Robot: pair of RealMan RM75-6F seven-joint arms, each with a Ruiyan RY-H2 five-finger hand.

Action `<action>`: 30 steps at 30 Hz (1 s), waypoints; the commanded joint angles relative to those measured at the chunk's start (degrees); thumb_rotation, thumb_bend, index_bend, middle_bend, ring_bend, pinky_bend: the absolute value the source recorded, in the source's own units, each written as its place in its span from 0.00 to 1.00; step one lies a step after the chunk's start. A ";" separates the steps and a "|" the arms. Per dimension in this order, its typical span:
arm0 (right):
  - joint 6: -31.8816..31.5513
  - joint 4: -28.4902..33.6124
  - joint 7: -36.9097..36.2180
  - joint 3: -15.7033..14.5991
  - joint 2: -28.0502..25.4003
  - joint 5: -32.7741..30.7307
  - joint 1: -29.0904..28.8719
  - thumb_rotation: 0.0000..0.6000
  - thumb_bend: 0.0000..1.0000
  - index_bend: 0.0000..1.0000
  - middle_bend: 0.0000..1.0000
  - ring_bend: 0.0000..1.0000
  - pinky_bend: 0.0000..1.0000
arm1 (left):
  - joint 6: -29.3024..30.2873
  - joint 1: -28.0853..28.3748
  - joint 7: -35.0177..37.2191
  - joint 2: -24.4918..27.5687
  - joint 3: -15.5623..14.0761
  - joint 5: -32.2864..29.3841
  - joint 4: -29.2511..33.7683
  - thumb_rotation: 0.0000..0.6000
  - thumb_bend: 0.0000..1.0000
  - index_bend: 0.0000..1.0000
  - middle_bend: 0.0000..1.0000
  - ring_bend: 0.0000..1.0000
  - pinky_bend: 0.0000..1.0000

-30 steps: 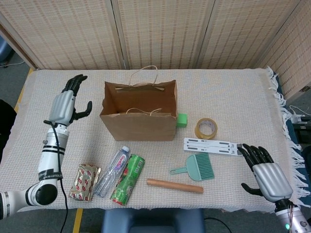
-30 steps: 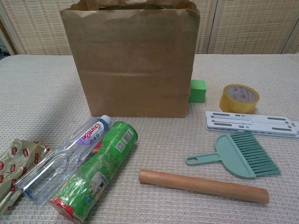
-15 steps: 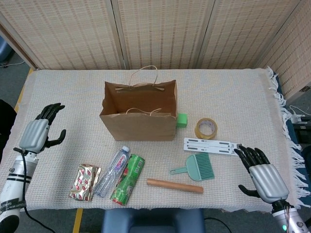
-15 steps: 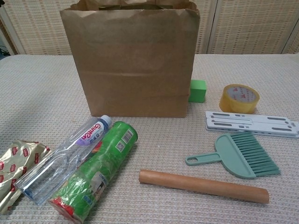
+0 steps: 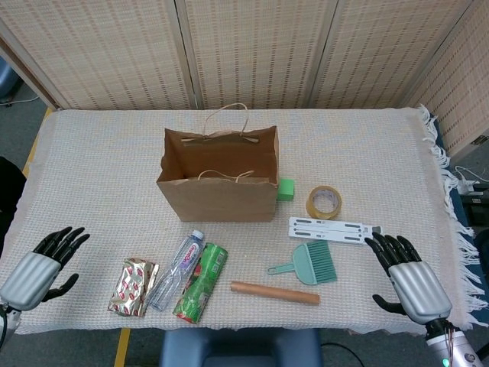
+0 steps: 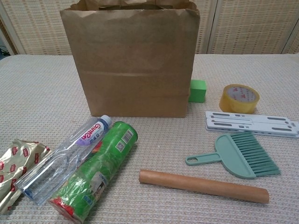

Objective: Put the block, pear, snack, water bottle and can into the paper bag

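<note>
Right of the empty, spread left robot hand [image 5: 34, 267] lies the snack [image 5: 133, 286]

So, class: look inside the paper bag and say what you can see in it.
In the head view the paper bag stands open, and only its brown inner walls show. The near wall hides the bottom, so whether anything lies there cannot be told. The chest view shows only its outside.

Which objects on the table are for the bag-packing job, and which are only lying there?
For the job: paper bag, green block, snack packet, water bottle, green can. No pear visible.

Lying about: tape roll, white strip, small brush, wooden rod.
</note>
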State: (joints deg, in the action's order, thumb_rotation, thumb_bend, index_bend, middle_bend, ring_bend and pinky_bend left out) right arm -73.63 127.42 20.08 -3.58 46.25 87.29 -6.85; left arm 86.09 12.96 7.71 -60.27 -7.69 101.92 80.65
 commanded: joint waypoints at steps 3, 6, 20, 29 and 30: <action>0.01 -0.02 0.49 -0.09 0.26 0.10 0.09 1.00 0.10 0.00 0.00 0.00 0.00 | 2.50 -3.63 -0.15 -1.90 -4.42 4.68 -4.19 1.00 0.37 0.00 0.00 0.00 0.06; 0.15 0.09 1.04 -0.27 0.57 0.42 0.12 1.00 0.10 0.00 0.00 0.00 0.00 | 2.17 -4.08 -1.97 -3.31 -5.43 6.49 -4.68 1.00 0.37 0.00 0.00 0.00 0.04; -0.24 0.14 1.20 -0.63 0.70 1.10 0.64 1.00 0.10 0.00 0.00 0.00 0.00 | -6.43 -3.71 -5.69 -8.58 -5.05 2.23 -0.99 1.00 0.37 0.00 0.00 0.00 0.03; -0.58 0.18 0.41 -0.78 0.28 1.66 0.93 1.00 0.10 0.00 0.00 0.00 0.00 | -12.60 -3.74 -9.60 -11.45 -3.27 -4.81 3.27 1.00 0.37 0.00 0.00 0.00 0.02; -0.57 0.14 0.25 -0.77 0.20 1.65 0.93 1.00 0.10 0.00 0.00 0.00 0.00 | -12.64 -3.99 -10.10 -11.65 -3.40 -4.99 3.44 1.00 0.37 0.00 0.00 0.00 0.02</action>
State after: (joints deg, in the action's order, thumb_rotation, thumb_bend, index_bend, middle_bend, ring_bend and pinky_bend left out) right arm -74.19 127.56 20.35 -4.35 46.47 88.93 -5.93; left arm 73.86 9.24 -1.70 -71.48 -11.09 97.41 83.63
